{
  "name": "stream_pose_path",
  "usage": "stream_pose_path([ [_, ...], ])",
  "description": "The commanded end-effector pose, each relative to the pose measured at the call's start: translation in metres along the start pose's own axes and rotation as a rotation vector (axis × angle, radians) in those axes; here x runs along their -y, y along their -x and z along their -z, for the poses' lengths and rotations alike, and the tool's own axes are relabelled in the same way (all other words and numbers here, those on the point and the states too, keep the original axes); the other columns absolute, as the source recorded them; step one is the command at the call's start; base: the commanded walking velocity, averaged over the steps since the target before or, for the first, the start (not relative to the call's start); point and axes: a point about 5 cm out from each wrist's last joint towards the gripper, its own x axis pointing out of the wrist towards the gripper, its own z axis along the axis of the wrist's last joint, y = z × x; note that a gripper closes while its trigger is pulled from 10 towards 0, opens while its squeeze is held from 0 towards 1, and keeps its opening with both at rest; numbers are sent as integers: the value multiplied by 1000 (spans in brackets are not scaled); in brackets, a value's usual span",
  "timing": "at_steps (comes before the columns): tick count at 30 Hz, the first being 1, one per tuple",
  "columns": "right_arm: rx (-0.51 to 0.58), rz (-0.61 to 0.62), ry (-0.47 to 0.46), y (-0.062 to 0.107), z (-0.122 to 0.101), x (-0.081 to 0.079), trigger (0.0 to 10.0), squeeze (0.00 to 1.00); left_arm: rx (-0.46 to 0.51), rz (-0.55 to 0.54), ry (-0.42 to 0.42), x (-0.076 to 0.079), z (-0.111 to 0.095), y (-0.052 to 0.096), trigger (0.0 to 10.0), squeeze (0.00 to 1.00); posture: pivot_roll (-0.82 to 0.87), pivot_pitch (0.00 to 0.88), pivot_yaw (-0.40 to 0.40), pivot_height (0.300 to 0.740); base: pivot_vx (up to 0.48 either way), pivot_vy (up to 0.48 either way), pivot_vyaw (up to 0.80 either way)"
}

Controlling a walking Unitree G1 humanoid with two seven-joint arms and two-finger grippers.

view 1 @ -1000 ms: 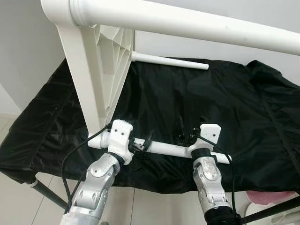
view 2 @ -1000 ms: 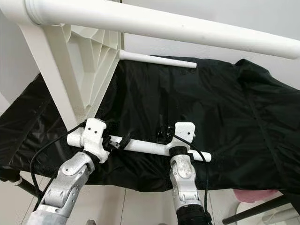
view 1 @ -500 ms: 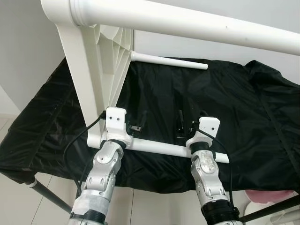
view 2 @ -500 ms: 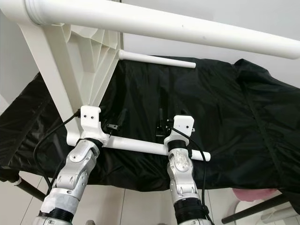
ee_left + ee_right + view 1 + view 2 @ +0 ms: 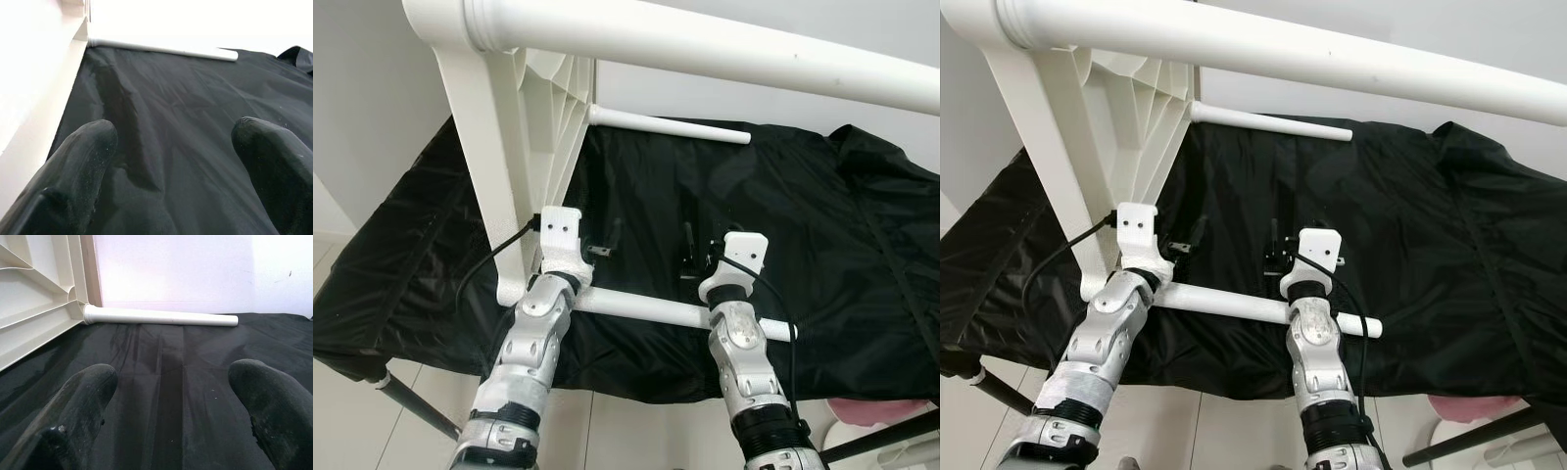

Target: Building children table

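My head views are evenly lit and sharp. The left wrist view blows out to white glare on the tabletop (image 5: 34,88) and wall; close black fingertips (image 5: 85,396) blur, and the cloth (image 5: 724,196) swallows shadows.

Two silver, segmented metal forearms are being shown, each ringed by a black band near the wrist and a dark cuff lower down. Each is being capped by a white, blocky camera housing with small dark screw holes. A thin black cable is being looped from each housing down along its arm. The left gripper (image 5: 171,142) and right gripper (image 5: 171,377) are being seen with thick, rounded, matte-black fingers (image 5: 83,401), faintly dusty.
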Motion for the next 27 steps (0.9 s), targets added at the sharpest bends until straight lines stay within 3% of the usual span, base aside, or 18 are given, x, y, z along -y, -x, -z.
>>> stream_pose_path([
  [1, -3, -9, 10, 0, 1, -2, 10000, 0, -10, -50, -12, -1, 2, 2, 10000, 0, 6, 18, -42, 740, 0, 0, 0],
  [16, 20, 2, 40, 6, -10, 4, 10000, 0, 49, -107, -95, -8, -10, 8, 10000, 0, 10, 25, -52, 740, 0, 0, 0],
  [27, 23, 3, 53, 6, -10, 1, 10000, 0, 58, -100, -89, -5, -12, 5, 10000, 0, 13, 23, -55, 740, 0, 0, 0],
])
